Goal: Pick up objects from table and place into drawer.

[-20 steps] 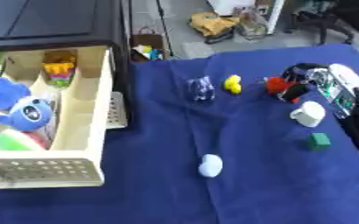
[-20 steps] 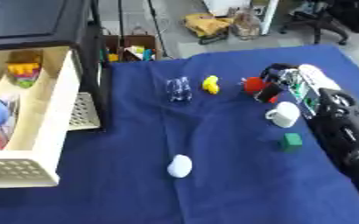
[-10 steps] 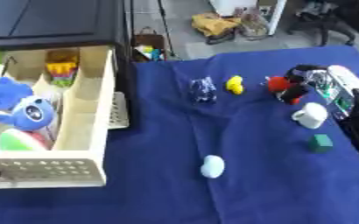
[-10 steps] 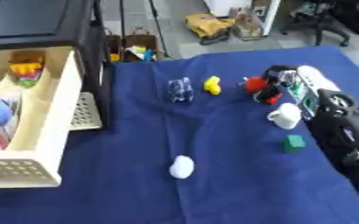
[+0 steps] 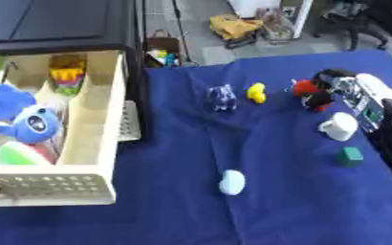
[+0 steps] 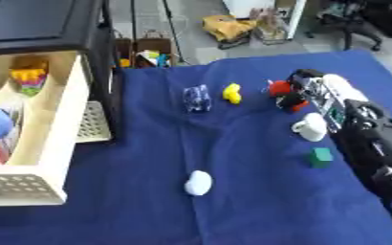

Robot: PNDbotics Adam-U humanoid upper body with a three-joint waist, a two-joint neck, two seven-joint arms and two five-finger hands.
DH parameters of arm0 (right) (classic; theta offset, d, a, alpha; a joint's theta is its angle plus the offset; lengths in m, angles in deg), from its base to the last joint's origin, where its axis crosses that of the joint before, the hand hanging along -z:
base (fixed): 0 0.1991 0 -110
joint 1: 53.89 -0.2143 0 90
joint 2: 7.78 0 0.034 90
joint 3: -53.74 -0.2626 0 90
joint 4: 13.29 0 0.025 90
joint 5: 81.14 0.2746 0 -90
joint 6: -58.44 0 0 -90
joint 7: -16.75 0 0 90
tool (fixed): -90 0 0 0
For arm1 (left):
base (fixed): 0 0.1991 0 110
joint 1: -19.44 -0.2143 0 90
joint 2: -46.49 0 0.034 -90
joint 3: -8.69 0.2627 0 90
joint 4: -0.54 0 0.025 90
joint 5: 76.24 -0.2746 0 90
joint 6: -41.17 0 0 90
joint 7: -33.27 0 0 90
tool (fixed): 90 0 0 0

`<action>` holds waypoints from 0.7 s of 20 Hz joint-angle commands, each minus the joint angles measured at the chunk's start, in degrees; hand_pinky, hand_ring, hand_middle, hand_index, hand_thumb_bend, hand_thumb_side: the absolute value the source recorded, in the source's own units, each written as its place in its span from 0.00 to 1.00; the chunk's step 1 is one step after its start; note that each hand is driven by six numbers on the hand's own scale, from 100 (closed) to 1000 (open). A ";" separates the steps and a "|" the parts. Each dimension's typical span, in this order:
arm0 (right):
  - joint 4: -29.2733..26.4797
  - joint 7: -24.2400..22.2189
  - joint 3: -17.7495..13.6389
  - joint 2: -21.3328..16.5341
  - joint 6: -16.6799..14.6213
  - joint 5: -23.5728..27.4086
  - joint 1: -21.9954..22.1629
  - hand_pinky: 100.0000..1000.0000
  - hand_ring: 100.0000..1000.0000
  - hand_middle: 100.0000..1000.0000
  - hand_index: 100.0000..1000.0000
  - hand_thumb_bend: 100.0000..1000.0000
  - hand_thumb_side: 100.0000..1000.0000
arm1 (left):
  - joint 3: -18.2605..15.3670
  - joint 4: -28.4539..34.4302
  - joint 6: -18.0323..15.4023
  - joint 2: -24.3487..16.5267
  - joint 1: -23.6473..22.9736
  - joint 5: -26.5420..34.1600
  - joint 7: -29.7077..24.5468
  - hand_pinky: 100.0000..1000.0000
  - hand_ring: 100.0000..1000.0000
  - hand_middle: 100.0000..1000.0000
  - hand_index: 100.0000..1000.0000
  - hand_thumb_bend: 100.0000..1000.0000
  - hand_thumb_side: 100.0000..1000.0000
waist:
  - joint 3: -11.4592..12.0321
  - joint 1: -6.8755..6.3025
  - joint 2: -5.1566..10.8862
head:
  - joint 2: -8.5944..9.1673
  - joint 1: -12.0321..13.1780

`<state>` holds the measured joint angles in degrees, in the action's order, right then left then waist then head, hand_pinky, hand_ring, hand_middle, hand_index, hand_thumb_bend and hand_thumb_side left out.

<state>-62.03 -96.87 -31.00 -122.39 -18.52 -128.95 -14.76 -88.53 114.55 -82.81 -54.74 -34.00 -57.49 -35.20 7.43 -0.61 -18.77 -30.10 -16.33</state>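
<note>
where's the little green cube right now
The green cube sits on the blue cloth at the right side, just nearer the camera than the white cup, beside the robot's right arm.

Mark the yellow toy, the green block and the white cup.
yellow toy [image 5: 255, 92], left eye view, middle of its body.
green block [image 6: 321, 157], right eye view, its top face.
white cup [image 5: 339, 128], left eye view, its side wall.
</note>
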 commanded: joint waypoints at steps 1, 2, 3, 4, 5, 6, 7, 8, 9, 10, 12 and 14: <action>-0.20 1.24 -0.31 -1.42 0.04 -0.47 -0.96 0.77 0.79 0.43 0.61 0.00 0.32 | -0.27 0.59 0.05 -1.09 0.92 -0.09 -0.07 0.29 0.42 0.52 0.68 0.08 0.99 | 0.05 0.05 1.10 | 0.63 -0.08; -0.29 1.63 -0.30 -1.50 0.19 -0.72 -0.97 0.76 0.79 0.42 0.61 0.00 0.32 | -0.27 0.59 0.05 -1.09 0.91 -0.08 -0.07 0.29 0.42 0.52 0.68 0.08 0.99 | 0.05 0.04 1.14 | 0.65 -0.13; -0.37 2.17 -0.28 -1.51 0.36 -1.05 -0.93 0.75 0.78 0.41 0.59 0.00 0.32 | -0.27 0.59 0.04 -1.09 0.91 -0.07 -0.07 0.29 0.42 0.52 0.68 0.07 0.99 | 0.06 0.04 1.16 | 0.65 -0.15; -0.49 2.79 -0.24 -1.53 0.53 -1.49 -0.88 0.75 0.78 0.41 0.59 0.00 0.32 | -0.27 0.59 0.03 -1.10 0.91 -0.07 -0.08 0.29 0.42 0.52 0.68 0.07 0.99 | 0.06 0.03 1.17 | 0.64 -0.14; -0.56 3.42 -0.20 -1.52 0.67 -1.88 -0.84 0.75 0.77 0.40 0.58 0.00 0.32 | -0.27 0.59 0.03 -1.10 0.91 -0.06 -0.08 0.29 0.42 0.52 0.68 0.07 0.99 | 0.06 0.01 1.17 | 0.62 -0.13; -0.61 4.00 -0.18 -1.50 0.78 -2.17 -0.81 0.75 0.77 0.40 0.58 0.00 0.32 | -0.27 0.59 0.03 -1.11 0.91 -0.05 -0.09 0.29 0.42 0.52 0.68 0.07 0.99 | 0.04 0.00 1.17 | 0.60 -0.11; -0.62 4.43 -0.16 -1.46 0.85 -2.34 -0.78 0.75 0.77 0.40 0.58 0.00 0.32 | -0.28 0.59 0.03 -1.11 0.91 -0.04 -0.10 0.29 0.42 0.52 0.68 0.07 0.99 | 0.04 -0.01 1.17 | 0.59 -0.10; -0.59 4.71 -0.14 -1.43 0.88 -2.43 -0.76 0.75 0.77 0.40 0.58 0.00 0.32 | -0.28 0.59 0.03 -1.11 0.90 -0.03 -0.10 0.29 0.42 0.52 0.68 0.07 0.99 | 0.03 -0.01 1.17 | 0.59 -0.10; -0.69 5.01 -0.15 -1.47 0.90 -2.52 -0.80 0.74 0.77 0.39 0.57 0.00 0.33 | -0.28 0.59 0.03 -1.12 0.89 -0.02 -0.11 0.29 0.42 0.52 0.68 0.07 0.99 | 0.00 0.00 1.19 | 0.56 -0.09; -1.02 5.53 -0.19 -1.60 1.00 -2.64 -0.84 0.74 0.77 0.39 0.56 0.00 0.33 | -0.29 0.59 0.03 -1.14 0.88 -0.02 -0.12 0.29 0.42 0.52 0.68 0.07 0.99 | -0.07 0.02 1.22 | 0.55 -0.07; -1.73 6.38 -0.16 -1.83 1.21 -2.69 -0.78 0.75 0.77 0.39 0.56 0.00 0.34 | -0.31 0.59 0.02 -1.20 0.85 -0.02 -0.13 0.28 0.42 0.52 0.68 0.07 0.98 | -0.15 0.05 1.28 | 0.55 -0.01; -3.06 6.93 0.00 -2.35 1.35 -2.55 -0.71 0.75 0.77 0.38 0.56 0.00 0.36 | -0.32 0.59 0.01 -1.28 0.82 0.00 -0.13 0.28 0.42 0.52 0.68 0.08 0.98 | -0.26 0.13 1.40 | 0.48 0.11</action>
<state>-63.42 -90.55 -30.90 -122.42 -17.26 -131.22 -14.74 -88.53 114.55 -82.81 -54.74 -34.00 -57.49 -35.21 7.24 -0.58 -18.74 -30.10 -16.32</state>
